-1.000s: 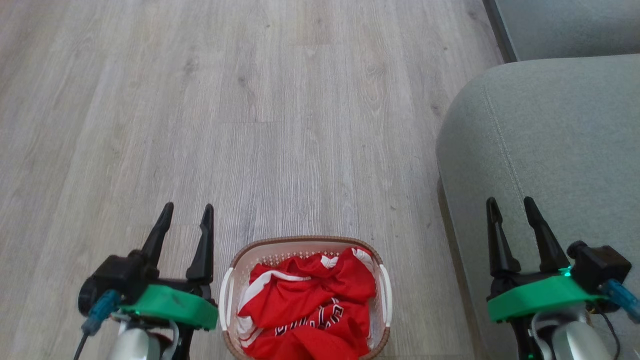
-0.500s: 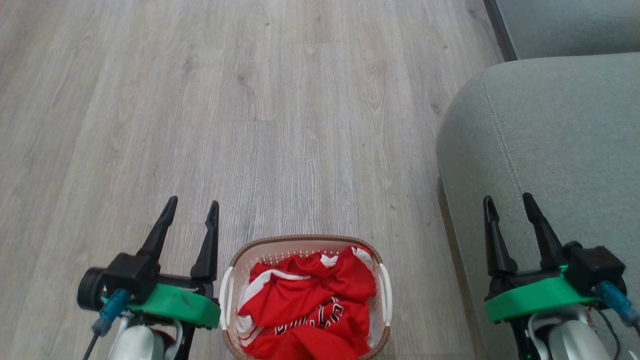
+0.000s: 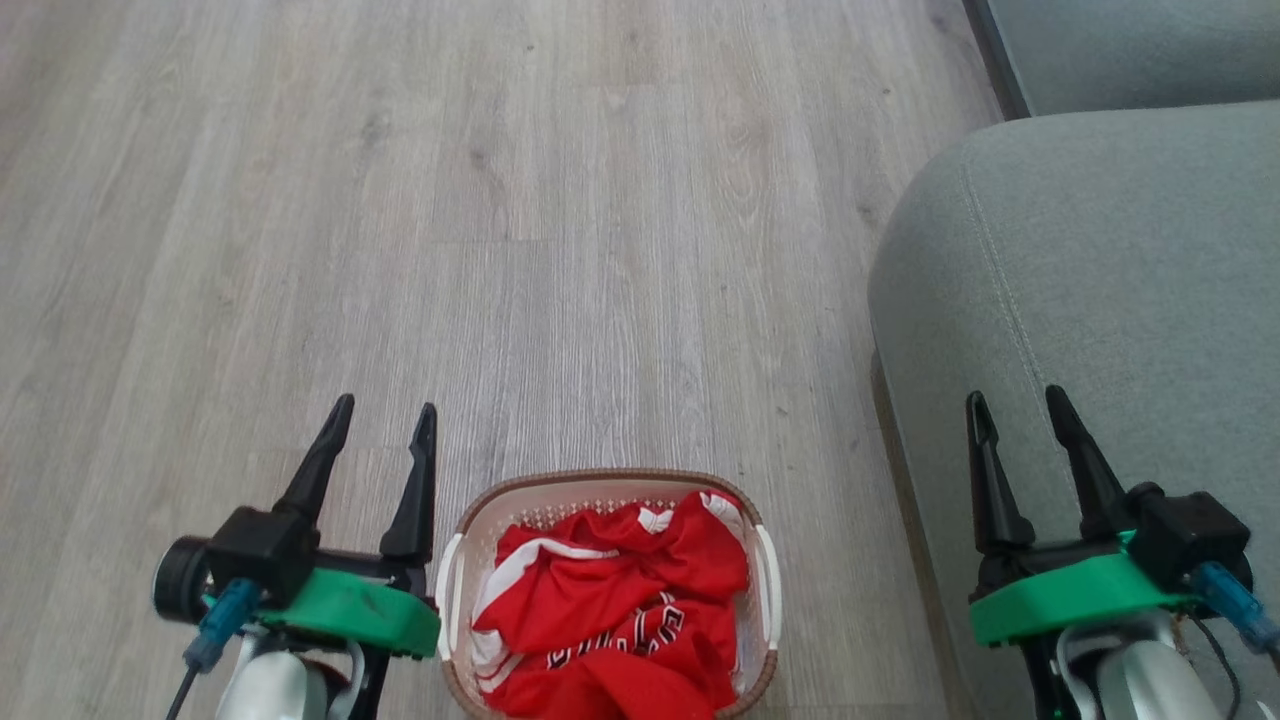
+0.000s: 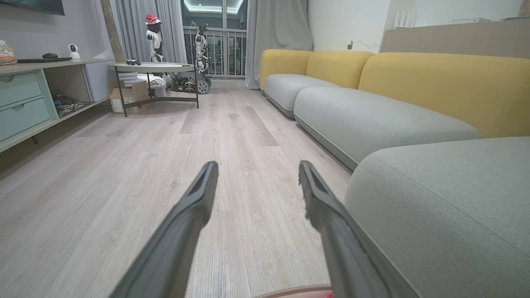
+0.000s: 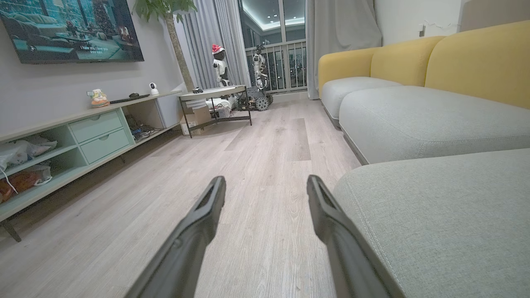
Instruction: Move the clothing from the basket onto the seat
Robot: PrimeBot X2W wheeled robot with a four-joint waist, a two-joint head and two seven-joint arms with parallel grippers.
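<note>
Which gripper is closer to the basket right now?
Left. The left gripper is open just beside the basket, by its left handle. The right gripper, also open, is farther off, over the edge of the seat.

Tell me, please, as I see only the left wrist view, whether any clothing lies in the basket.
Observer: Yes. In the head view, crumpled red clothing fills the basket.
Operator: Thank you. Where is the basket relative to my left gripper?
Observer: The left gripper sits just left of the basket, not over it.
Operator: And how does the right gripper stand?
Observer: The right gripper has its fingers open and holds nothing. It is over the near edge of the seat, apart from the basket.
</note>
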